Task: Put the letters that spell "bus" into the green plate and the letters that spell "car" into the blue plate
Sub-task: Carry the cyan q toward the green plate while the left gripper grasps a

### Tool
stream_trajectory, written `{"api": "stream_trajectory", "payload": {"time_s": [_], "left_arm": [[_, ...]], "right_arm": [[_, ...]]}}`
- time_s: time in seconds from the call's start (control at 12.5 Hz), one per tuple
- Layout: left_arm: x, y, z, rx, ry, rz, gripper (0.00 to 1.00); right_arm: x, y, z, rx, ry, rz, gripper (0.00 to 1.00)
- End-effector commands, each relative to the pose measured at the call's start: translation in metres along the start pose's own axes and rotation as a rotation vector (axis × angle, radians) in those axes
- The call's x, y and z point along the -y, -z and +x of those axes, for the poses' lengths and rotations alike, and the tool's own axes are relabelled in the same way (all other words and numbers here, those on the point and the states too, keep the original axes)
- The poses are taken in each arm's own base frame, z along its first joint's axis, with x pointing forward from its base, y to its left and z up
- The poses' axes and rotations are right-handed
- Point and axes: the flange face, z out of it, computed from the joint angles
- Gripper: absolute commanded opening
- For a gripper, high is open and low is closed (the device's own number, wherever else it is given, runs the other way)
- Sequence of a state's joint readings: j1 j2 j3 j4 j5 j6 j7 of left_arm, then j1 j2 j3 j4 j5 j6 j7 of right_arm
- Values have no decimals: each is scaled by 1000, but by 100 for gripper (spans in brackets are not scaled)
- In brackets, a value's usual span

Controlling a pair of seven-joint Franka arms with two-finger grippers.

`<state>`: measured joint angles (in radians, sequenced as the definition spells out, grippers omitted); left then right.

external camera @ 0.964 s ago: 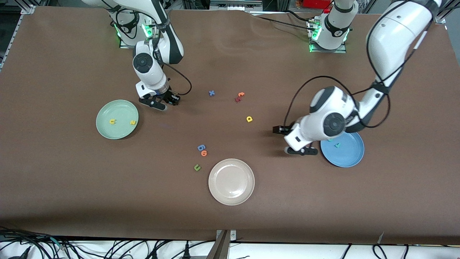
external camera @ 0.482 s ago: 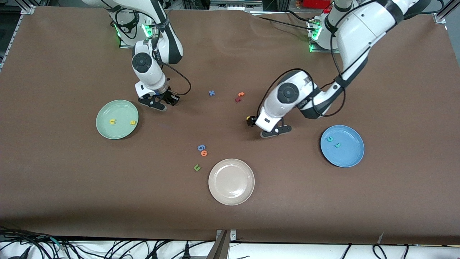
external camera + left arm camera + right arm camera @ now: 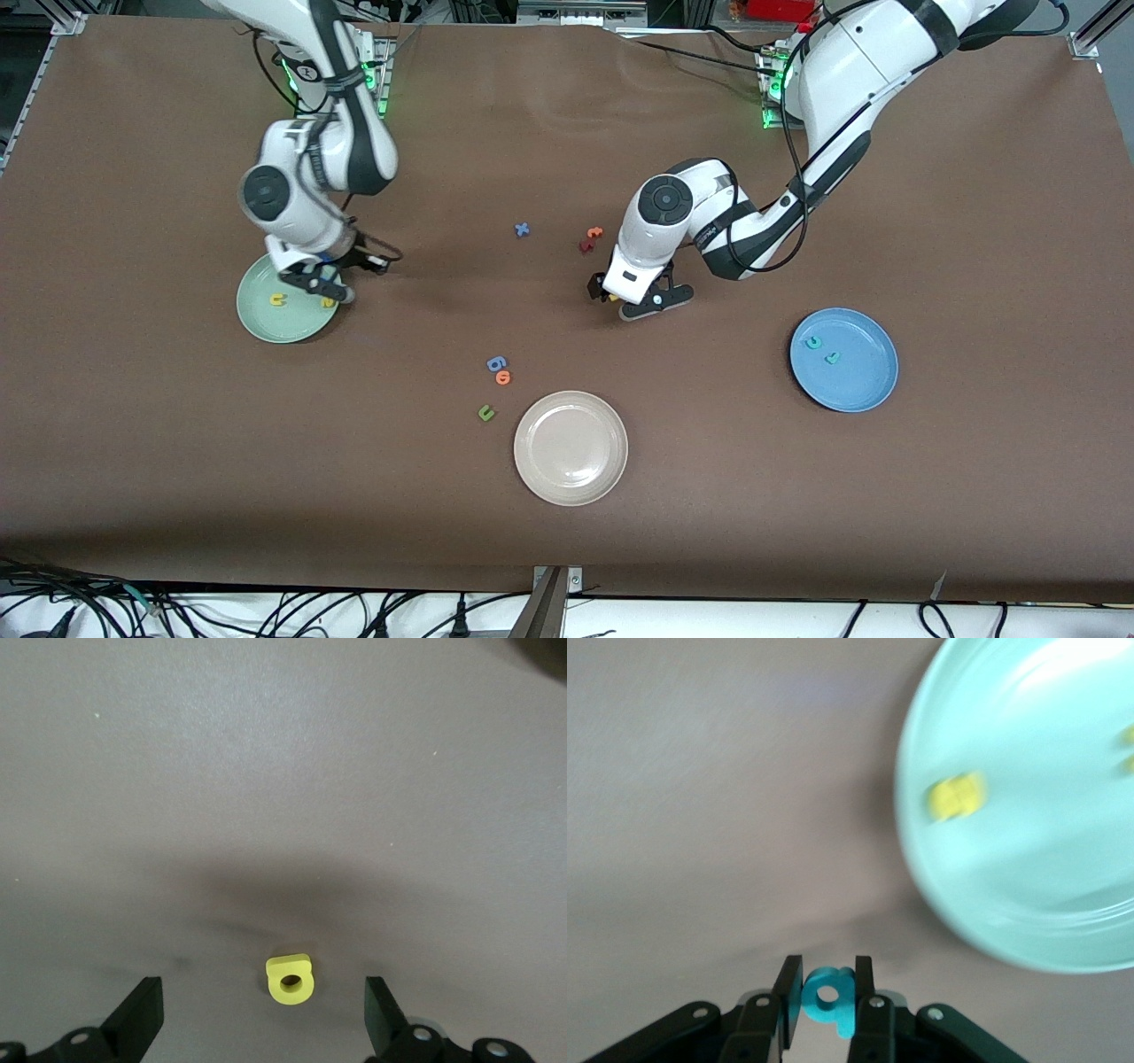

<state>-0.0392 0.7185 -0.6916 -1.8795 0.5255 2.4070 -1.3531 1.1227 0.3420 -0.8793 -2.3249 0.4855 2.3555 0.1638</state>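
Carrying the teal "b" (image 3: 828, 997) pinched in its right pincer (image 3: 321, 285), the right arm is now arriving over the green plate (image 3: 257, 323), where the yellow "u" (image 3: 278, 300) is lying. Having swung away from the blue plate (image 3: 864, 390), the left pincer (image 3: 640, 299) is hovering spread wide around the yellow "a" (image 3: 290, 979) on the table (image 3: 797, 496), wrist pointing down.

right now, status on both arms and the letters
Right gripper shut on teal b, at green plate rim. Left gripper open over yellow a. Nothing in the way.
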Motion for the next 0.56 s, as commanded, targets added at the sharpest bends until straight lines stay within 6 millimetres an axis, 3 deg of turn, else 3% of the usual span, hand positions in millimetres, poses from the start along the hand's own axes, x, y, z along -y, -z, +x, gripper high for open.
{"api": "stream_trajectory", "payload": {"time_s": [0.0, 0.16, 0.32, 0.48], "left_arm": [[-8, -13, -8, -32, -6, 19, 100], [-13, -24, -12, -42, -15, 37, 98], [-13, -28, -15, -42, -18, 46, 89], [-13, -28, -16, -42, -22, 51, 81]], "right_arm": [[-44, 24, 27, 3, 101, -26, 2], [-71, 18, 37, 6, 129, -71, 2], [-105, 7, 49, 14, 140, -105, 4], [-121, -4, 53, 21, 152, -135, 6]]}}
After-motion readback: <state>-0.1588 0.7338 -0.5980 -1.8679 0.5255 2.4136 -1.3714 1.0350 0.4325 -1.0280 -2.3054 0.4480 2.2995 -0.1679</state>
